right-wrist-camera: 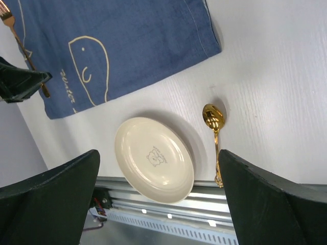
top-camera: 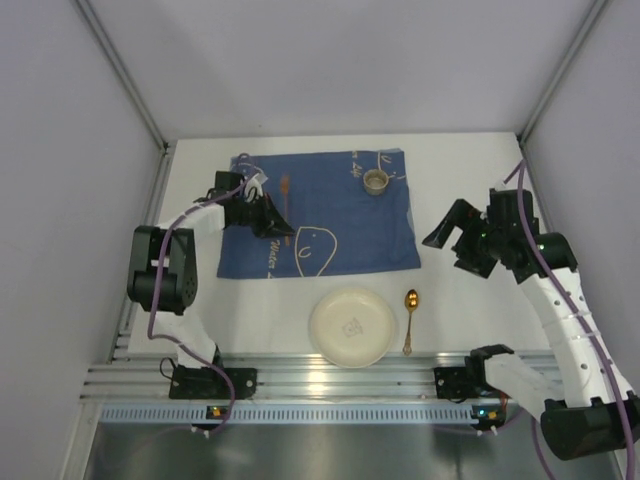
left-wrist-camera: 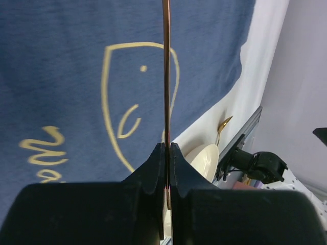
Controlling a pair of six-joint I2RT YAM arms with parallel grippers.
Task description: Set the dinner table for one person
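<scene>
My left gripper (top-camera: pixel 278 225) (left-wrist-camera: pixel 167 148) is shut on the thin handle of a gold fork (top-camera: pixel 284 187) (left-wrist-camera: pixel 165 61) and holds it over the left part of the blue cloth (top-camera: pixel 340 215). The fork (right-wrist-camera: pixel 11 25) also shows in the right wrist view. My right gripper (top-camera: pixel 452 250) (right-wrist-camera: pixel 157 152) is open and empty above the white dinner table (top-camera: pixel 455 160), right of the cloth. A cream plate (top-camera: pixel 350 326) (right-wrist-camera: pixel 156 159) lies on the table near the front edge. A gold spoon (top-camera: pixel 410 318) (right-wrist-camera: pixel 215 132) lies just right of it.
A small cup (top-camera: pixel 375 181) stands on the cloth's far right part. An aluminium rail (top-camera: pixel 330 378) runs along the front edge with both arm bases on it. Grey walls close in the table at the left, right and back.
</scene>
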